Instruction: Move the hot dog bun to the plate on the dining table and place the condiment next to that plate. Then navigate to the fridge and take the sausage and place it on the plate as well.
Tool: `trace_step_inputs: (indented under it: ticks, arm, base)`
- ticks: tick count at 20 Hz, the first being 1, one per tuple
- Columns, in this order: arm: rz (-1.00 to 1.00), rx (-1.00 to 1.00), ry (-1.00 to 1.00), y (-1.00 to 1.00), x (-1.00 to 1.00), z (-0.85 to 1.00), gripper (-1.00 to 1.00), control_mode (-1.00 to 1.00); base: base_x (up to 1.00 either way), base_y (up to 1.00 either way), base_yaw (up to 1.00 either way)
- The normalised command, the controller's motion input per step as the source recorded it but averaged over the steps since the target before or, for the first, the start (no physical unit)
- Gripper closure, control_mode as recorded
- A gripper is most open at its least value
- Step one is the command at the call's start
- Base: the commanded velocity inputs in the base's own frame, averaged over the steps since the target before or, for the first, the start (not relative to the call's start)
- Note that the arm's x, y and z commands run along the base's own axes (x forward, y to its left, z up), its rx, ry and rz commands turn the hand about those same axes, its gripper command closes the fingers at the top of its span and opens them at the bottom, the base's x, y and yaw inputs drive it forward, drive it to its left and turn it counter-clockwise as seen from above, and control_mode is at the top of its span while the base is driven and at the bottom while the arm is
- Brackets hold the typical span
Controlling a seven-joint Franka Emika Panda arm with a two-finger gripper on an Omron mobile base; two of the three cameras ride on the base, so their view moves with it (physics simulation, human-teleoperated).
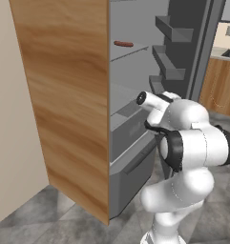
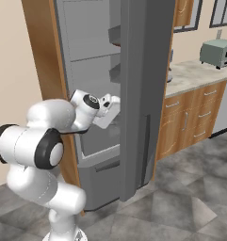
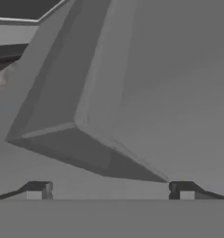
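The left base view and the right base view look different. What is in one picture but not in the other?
Left base view: a sausage lying on a fridge shelf. Right base view: a toaster oven on a counter with wooden cabinets below, and the outside of the open fridge door. Both: the fridge with its wood side and the white arm reaching in.

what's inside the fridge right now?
On an upper shelf of the open fridge lies the sausage. Below are grey shelves and drawers, and door bins that look empty. Drawer contents are hidden, and the arm covers part of the interior.
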Motion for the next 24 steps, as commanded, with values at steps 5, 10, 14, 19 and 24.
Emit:
trace_step_inputs:
  ticks: [5,10,14,19,24]
  arm:
    - [0.02,-0.01,0.0,-0.98,0.71,0.0,-1.0,-1.0]
    - [0.03,0.0,0.0,-1.0,0.57,-0.06,-1.0,-1.0]
    - [0.0,0.0,0.0,-1.0,0.51,-0.01,-1.0,-1.0]
    - [0.0,0.0,-0.02,-1.0,0.19,0.03,-1.0,-1.0]
    - [0.09,0.0,-0.42,-0.35,-0.89,0.43,-1.0,-1.0]
  base:
    - [0.0,0.0,0.0]
    - [0.0,0.0,0.0]
    - [0.0,0.0,0.0]
    - [0.0,0.0,0.0]
    - [0.0,0.0,0.0]
